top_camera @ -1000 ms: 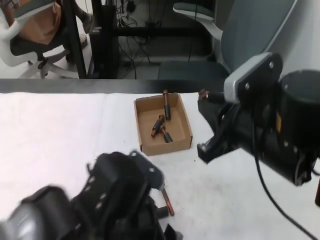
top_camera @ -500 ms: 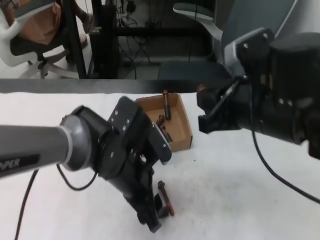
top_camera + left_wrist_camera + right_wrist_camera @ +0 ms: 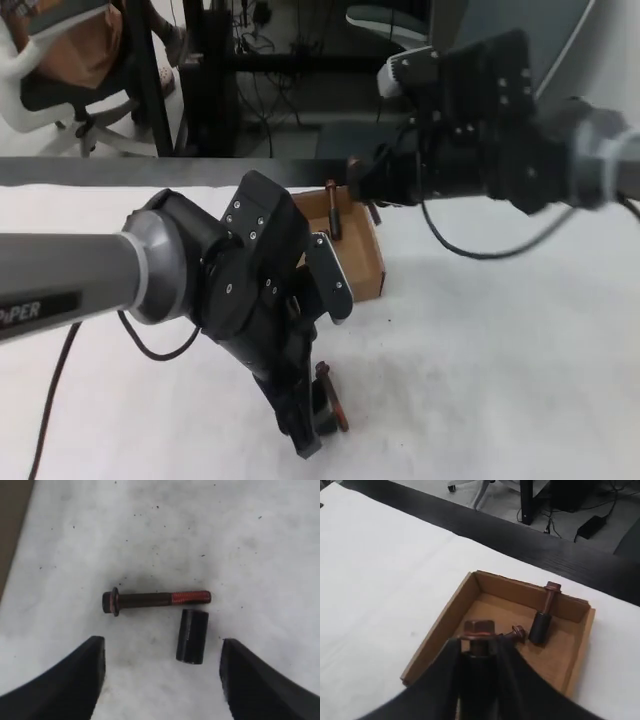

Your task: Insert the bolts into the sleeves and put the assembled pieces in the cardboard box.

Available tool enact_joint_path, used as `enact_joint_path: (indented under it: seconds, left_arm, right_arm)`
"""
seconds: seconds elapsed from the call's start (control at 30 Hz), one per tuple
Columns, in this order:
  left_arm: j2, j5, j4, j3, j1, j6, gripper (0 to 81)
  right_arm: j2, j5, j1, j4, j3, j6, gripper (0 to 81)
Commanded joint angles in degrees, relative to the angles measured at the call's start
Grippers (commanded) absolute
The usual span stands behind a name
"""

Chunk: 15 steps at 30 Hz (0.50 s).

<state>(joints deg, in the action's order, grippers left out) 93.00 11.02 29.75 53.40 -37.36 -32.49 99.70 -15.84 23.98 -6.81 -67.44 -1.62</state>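
A loose bolt (image 3: 155, 600) with a red threaded tip lies on the white cloth, and a short black sleeve (image 3: 192, 636) lies just beside that tip. My left gripper (image 3: 162, 652) hangs open above them, one finger to each side. In the high view it (image 3: 308, 425) stands next to the bolt (image 3: 334, 400). My right gripper (image 3: 479, 650) is shut on an assembled bolt and sleeve (image 3: 479, 628), held head up over the cardboard box (image 3: 440, 630). Inside the box, one assembled piece (image 3: 543, 615) leans on the far wall, and another bolt head (image 3: 519, 632) shows beside it.
The box (image 3: 367, 280) stands mid-bench near the black far edge (image 3: 100, 170). Office chairs (image 3: 60, 70) and cables lie beyond the bench. White cloth (image 3: 500, 360) stretches out to the right of the left arm.
The right arm has swung left and away until its gripper hangs over the box. The left arm has stretched forward and come down over the loose bolt and sleeve.
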Motion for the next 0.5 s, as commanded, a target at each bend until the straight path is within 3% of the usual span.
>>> enact_joint_path:
  seconds: [0.0, 0.47]
  left_arm:
    - [0.4, 1.1, 0.0, 0.6, 0.1, -1.0, 61.0]
    - [7.7, 0.7, 1.3, 1.8, -1.6, -2.6, 61.0]
  right_arm:
    - [5.2, -2.1, -0.6, -2.4, -6.4, 0.7, 0.4]
    - [15.1, 0.4, -1.3, -7.9, -12.0, 3.3, 0.4]
